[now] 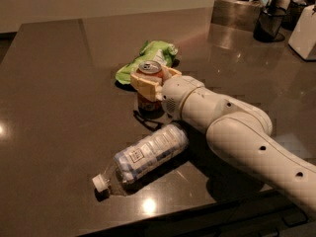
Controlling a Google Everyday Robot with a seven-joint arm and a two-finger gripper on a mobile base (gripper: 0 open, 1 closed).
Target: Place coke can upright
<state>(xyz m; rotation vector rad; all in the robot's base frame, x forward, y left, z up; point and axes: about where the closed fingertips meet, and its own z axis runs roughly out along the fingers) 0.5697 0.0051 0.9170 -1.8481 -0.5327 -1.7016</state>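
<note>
The coke can (149, 69) stands upright on the dark table (59, 93), its silver top facing up and its red body partly hidden. My gripper (151, 83) wraps around the can's middle, with cream fingers (143, 86) on either side of it, opening from the can. The can's base rests on or just at the table surface. My white arm (232, 127) reaches in from the lower right.
A green and white snack bag (148, 58) lies just behind the can. A clear water bottle (143, 157) with a white cap lies on its side in front of the arm. A black cup (269, 23), a white container (303, 31) and a metal box (237, 11) stand at the back right.
</note>
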